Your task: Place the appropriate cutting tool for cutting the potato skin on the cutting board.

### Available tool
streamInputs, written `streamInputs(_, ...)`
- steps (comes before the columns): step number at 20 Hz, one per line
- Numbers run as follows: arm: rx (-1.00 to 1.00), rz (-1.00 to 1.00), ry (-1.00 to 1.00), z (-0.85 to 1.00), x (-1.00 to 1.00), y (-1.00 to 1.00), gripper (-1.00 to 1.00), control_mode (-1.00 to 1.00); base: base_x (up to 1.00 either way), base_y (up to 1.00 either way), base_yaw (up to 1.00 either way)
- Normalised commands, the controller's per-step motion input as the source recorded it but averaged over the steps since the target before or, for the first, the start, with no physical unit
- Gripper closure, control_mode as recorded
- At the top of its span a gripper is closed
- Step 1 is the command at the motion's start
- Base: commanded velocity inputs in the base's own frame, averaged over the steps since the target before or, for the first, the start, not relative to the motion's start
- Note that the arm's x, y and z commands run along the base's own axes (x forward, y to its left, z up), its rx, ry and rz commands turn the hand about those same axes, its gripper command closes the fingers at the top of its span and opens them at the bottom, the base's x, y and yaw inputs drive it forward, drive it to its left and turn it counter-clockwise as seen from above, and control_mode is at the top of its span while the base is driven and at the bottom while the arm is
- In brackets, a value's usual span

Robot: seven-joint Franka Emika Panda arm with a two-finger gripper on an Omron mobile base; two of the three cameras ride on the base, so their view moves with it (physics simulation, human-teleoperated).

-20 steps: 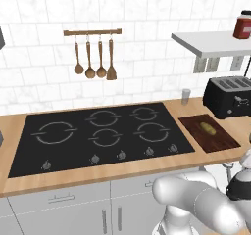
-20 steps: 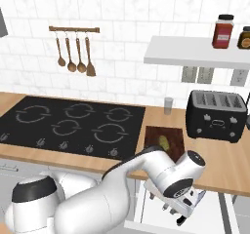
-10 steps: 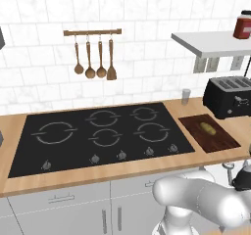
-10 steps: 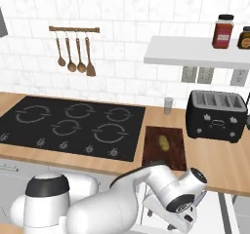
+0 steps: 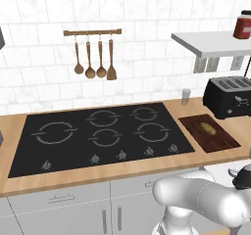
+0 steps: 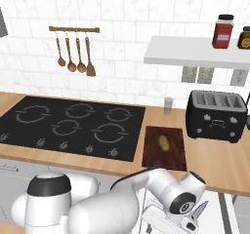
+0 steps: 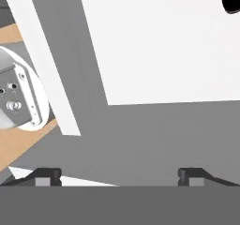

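While potato (image 6: pixel 163 142) lies on cutting board (image 6: pixel 165 147) at two o'clock of cooktop (image 6: pixel 72 126), gripper (image 7: pixel 119 175), fingers apart and empty, aimed down into open drawer; searching for peeler.

toaster (image 5: pixel 233 96): cut by right edge | cooktop (image 6: pixel 58 123): fully in frame

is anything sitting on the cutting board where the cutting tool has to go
Only the potato, lying near the middle of the cutting board. The board surface around it is bare, so there is room beside it. A cutting tool is visible in the open drawer.
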Motion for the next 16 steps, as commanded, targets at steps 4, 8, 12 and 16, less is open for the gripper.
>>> streamInputs(4,0.00,0.07,0.08,0.02,-0.58,0.00,-1.00,-1.00,0.00,0.00,0.00)
streamInputs(8,0.00,0.01,-0.14,0.35,0.03,0.00,-1.00,-1.00,0.00,0.00,0.00)
streamInputs(12,0.00,0.00,-0.15,0.38,0.69,-0.07,-1.00,-1.00,0.00,0.00,0.00)
streamInputs(16,0.00,0.00,-0.12,0.03,0.92,-0.19,-1.00,-1.00,0.00,0.00,0.00)
